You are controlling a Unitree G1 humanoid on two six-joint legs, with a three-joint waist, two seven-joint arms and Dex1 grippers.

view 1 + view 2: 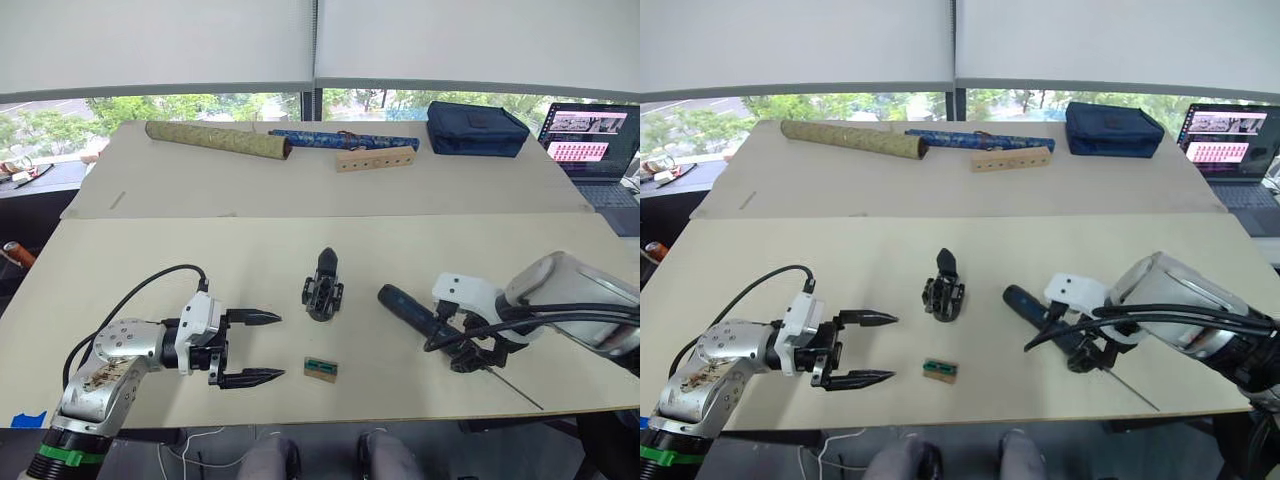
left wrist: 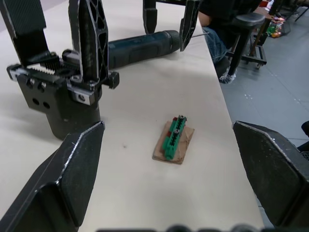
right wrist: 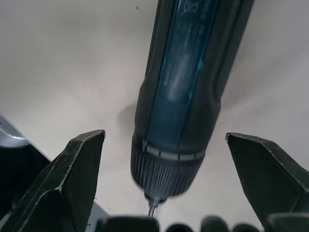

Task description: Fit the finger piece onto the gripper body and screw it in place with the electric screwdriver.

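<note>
My right gripper (image 3: 161, 186) hangs over the electric screwdriver (image 1: 415, 312), its 2 fingers spread wide on either side of the collar and not touching it. The screwdriver lies flat near the table's (image 1: 130, 275) front edge on the right side, with its thin bit pointing toward the front right corner. My left gripper (image 1: 252, 348) is also spread open and holds nothing, near the front edge on the left. The gripper body (image 1: 323, 288) stands in the middle of the table. A pointed black finger rises from it, and I cannot tell whether that is the finger piece already seated or a separate part. A small tan block with a green top (image 1: 321, 369) sits just in front of it, toward the front edge.

I judge the step in hand to be picking up the screwdriver. To do it well I would lower squarely, keep the barrel centred between the pads, and close on the thick handle behind the collar rather than on the bit, so it neither rolls nor tips.
</note>
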